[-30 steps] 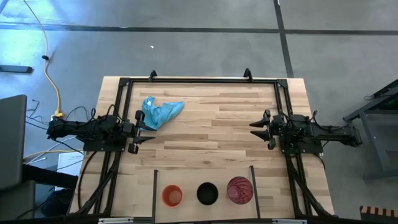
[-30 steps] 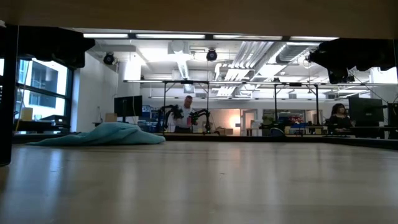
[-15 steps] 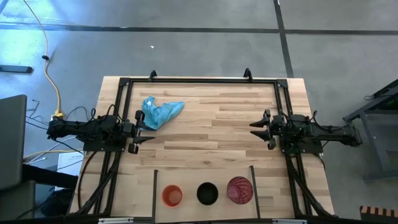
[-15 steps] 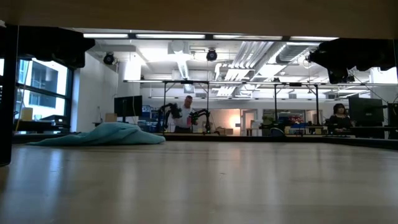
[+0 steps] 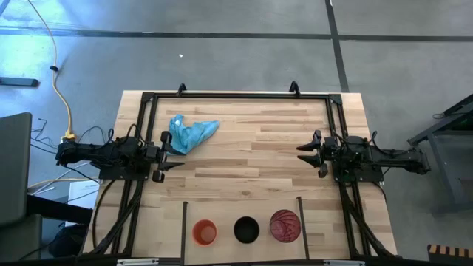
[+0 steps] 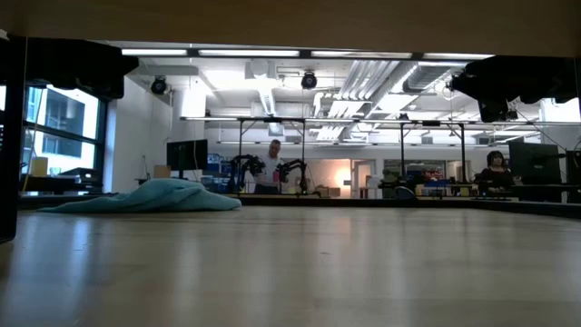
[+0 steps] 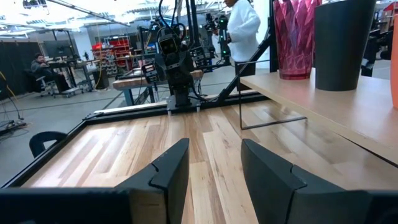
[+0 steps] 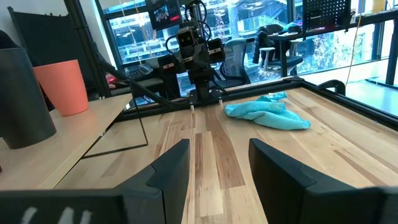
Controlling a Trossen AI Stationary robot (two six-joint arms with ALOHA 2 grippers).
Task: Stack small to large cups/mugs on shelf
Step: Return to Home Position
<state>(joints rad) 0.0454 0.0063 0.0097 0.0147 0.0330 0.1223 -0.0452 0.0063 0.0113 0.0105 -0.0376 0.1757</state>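
Observation:
Three cups stand upright in a row on the wooden shelf (image 5: 242,210) at the table's near edge, between two thin black bars: a small orange cup (image 5: 205,233), a black cup (image 5: 246,230) and a larger red-pink cup (image 5: 284,226). The right wrist view shows the orange cup (image 8: 63,86) and the black cup (image 8: 22,99); the left wrist view shows the red-pink cup (image 7: 295,37) and the black cup (image 7: 344,43). My left gripper (image 5: 172,153) hovers open at the table's left side. My right gripper (image 5: 306,154) hovers open at the right side. Neither touches anything.
A light-blue cloth (image 5: 189,132) lies crumpled on the table's far left part, just beyond my left gripper. A black frame (image 5: 240,96) runs round the table's far edge and sides. Bare wood lies between the two grippers. People stand in the room behind the table.

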